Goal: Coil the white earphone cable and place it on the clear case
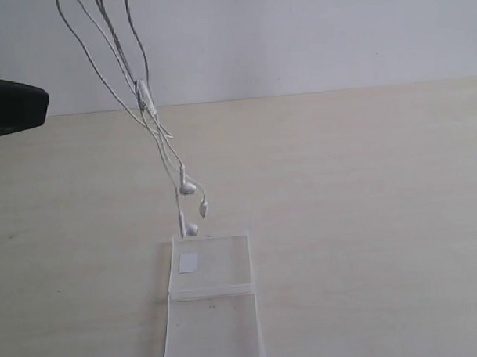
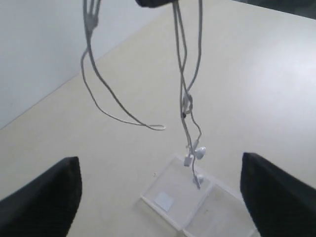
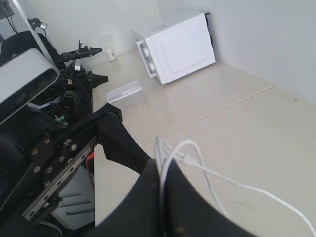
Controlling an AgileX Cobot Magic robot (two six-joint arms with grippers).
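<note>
Right gripper (image 3: 160, 165): jaws clenched on the white earphone cable (image 1: 144, 94), several strands bunched together. The cable hangs clear of the counter (image 1: 364, 190), long axis near vertical. The earbuds (image 1: 189, 186) are lowest, just over the far edge of the clear case (image 1: 222, 265). Whether the lowest bud touches the case: cannot tell. Left gripper (image 2: 159, 163): jaws released, empty, facing the strands from well apart. Judgement: the case lies almost straight below the bundle, so the lowering falls to the right arm.

Exterior low, left wrist slanted, sharing clear case (image 1: 222, 269)
</note>
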